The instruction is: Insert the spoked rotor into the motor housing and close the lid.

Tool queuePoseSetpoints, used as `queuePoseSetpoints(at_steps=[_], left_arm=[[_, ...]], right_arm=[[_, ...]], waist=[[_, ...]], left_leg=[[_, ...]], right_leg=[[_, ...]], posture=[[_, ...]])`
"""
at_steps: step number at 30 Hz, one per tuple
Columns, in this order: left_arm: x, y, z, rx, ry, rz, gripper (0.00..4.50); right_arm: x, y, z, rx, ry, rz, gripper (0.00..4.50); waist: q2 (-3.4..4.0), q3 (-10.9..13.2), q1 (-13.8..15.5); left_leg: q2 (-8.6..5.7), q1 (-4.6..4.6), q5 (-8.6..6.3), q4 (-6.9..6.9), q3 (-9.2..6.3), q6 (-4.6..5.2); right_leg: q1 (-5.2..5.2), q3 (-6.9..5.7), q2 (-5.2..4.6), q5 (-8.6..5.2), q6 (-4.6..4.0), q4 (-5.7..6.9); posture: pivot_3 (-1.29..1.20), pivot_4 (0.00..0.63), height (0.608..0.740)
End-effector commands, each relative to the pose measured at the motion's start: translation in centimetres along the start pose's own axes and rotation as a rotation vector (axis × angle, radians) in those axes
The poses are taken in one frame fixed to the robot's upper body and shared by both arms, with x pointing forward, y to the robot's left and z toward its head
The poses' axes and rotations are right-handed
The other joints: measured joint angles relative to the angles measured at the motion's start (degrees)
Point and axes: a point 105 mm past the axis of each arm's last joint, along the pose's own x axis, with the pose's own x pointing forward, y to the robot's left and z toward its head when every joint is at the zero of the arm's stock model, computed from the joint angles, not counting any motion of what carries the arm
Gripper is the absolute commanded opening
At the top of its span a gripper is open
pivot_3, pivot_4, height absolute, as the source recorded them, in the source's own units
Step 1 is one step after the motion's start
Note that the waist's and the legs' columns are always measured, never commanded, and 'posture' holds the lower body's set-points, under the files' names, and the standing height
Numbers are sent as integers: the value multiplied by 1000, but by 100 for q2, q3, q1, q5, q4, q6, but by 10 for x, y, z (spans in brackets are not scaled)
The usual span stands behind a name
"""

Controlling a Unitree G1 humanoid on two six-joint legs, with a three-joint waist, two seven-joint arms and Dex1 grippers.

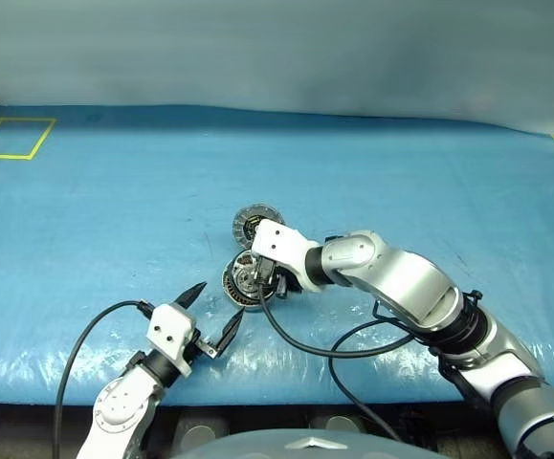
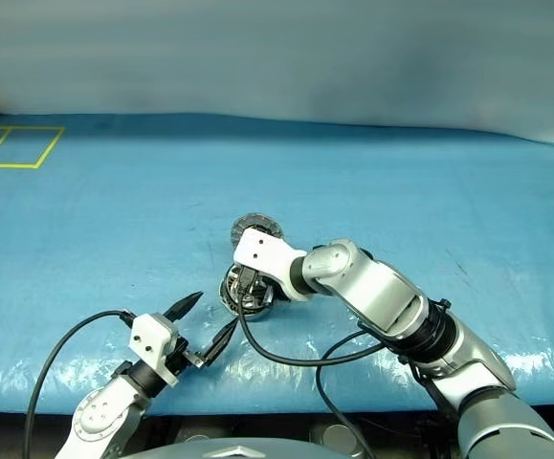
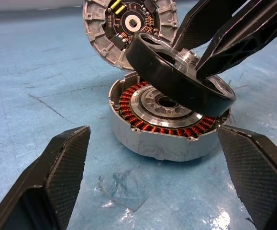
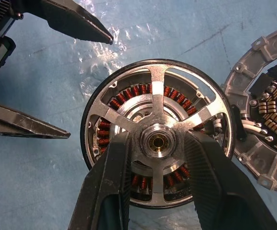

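Two grippers: right gripper (image 4: 158, 143) clamps shiny silver spoked rotor (image 4: 158, 139) tilted above copper-wound grey motor housing (image 3: 143, 139); level it before lowering; left gripper (image 1: 213, 314) gapes idle.

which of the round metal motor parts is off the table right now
The shiny silver spoked rotor, gripped at its hub by the right gripper, tilted above the grey copper-wound housing.

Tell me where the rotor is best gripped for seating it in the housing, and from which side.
By the hub, from above. The right gripper already pinches the rotor at its raised round hub, which stands clear between the thin spokes. That likely keeps the dark rim free to drop into the housing. The rotor hangs tilted above the windings, not yet seated. The open lid stands beyond, so coming from above avoids it.
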Motion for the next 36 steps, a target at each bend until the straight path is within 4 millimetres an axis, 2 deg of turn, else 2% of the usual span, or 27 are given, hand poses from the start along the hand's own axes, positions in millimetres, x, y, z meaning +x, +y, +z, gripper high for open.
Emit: queuePoseSetpoints(at_steps=[1,8,15,20,23,32,36], left_arm=[[1,-1,13,21,-53,0,4500],[2,-1,13,21,-56,4,4500],[1,-1,13,20,-56,9,4500],[0,0,13,20,-53,11,4500],[0,-1,12,20,-52,8,4500],[0,0,13,24,-53,-1,4500],[1,0,14,27,-53,-4,4500]], right_arm=[[-2,0,2,-29,-2,-3,1330],[4,3,-1,-24,9,4,1330],[6,2,1,-18,10,-6,3616],[-1,-4,11,46,-57,-44,3616],[2,-7,17,141,-130,-79,3034],[17,-1,9,286,-202,-96,100],[27,-1,-13,350,-169,-101,42]], waist=[[0,0,0],[0,0,-3],[0,0,-5],[0,0,-8],[-1,-1,-8],[0,0,-14],[1,-1,-16]], left_leg=[[0,0,0,0,0,0],[0,0,0,1,0,0],[0,0,0,1,0,0],[0,0,0,1,0,0],[1,0,0,1,-1,0],[0,0,0,1,0,0],[0,0,0,2,0,0]], right_leg=[[0,0,0,0,0,0],[0,0,0,0,0,0],[0,0,0,0,0,1],[0,0,0,0,0,1],[0,0,1,1,1,1],[0,0,1,1,1,2],[0,1,1,1,1,2]], posture=[[0,150,740],[0,150,740],[0,150,740],[0,150,740],[0,150,740],[0,150,740],[0,150,740]])
